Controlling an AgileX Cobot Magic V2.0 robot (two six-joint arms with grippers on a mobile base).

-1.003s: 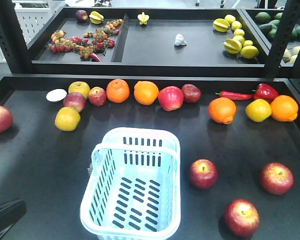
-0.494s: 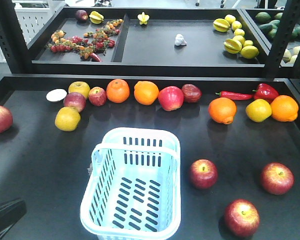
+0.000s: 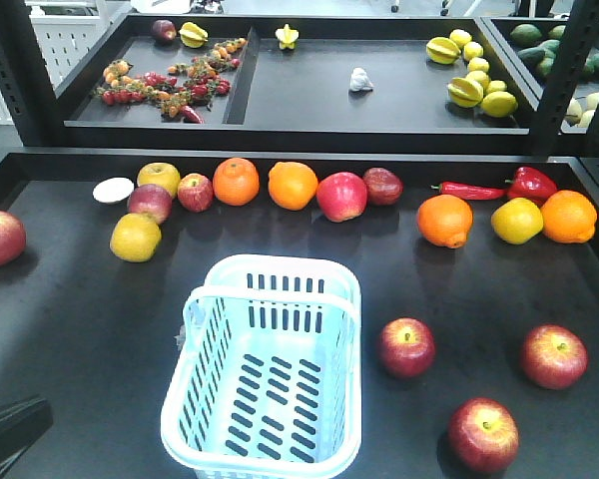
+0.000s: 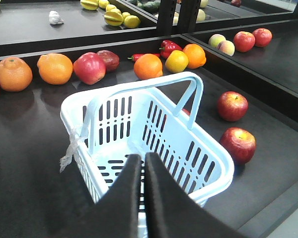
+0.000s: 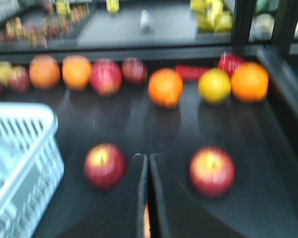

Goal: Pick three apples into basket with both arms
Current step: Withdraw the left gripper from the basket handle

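Behind basket (image 4: 134, 116), apple (image 4: 186, 112) mostly hidden.

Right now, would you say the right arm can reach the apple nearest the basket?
Probably yes: that apple sits in the open ahead of the shut right end effector, apart from the basket.

Left gripper (image 4: 142, 163): matte black, smooth, two wedge-shaped halves, broad at base, narrowing toward tips. Right gripper (image 5: 148, 161): same black tapered shape, surface detail blurred.
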